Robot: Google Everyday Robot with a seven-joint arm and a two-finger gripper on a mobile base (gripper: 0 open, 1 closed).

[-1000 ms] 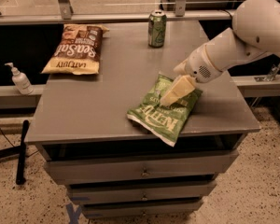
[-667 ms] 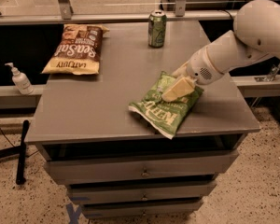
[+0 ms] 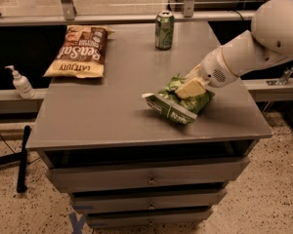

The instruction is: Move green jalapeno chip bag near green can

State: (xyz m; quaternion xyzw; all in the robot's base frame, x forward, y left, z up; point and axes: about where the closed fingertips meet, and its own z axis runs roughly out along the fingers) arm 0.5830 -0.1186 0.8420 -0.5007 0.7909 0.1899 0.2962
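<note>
The green jalapeno chip bag (image 3: 175, 106) is at the front right of the grey cabinet top (image 3: 117, 106), crumpled and tilted, with its right end raised. My gripper (image 3: 190, 88) comes in from the right and is shut on the bag's upper right part. The cream fingers (image 3: 188, 87) press into the bag. The green can (image 3: 164, 29) stands upright at the back edge of the top, well behind the bag and a little to its left.
A larger brown-and-yellow chip bag (image 3: 78, 51) lies at the back left of the top. A white pump bottle (image 3: 21, 83) stands on a lower ledge to the left. Drawers (image 3: 146, 179) are below the top. A rail runs behind the can.
The gripper has pulled the green bag slightly up and to the back right. The bag is more bunched and its right end is off the surface.
</note>
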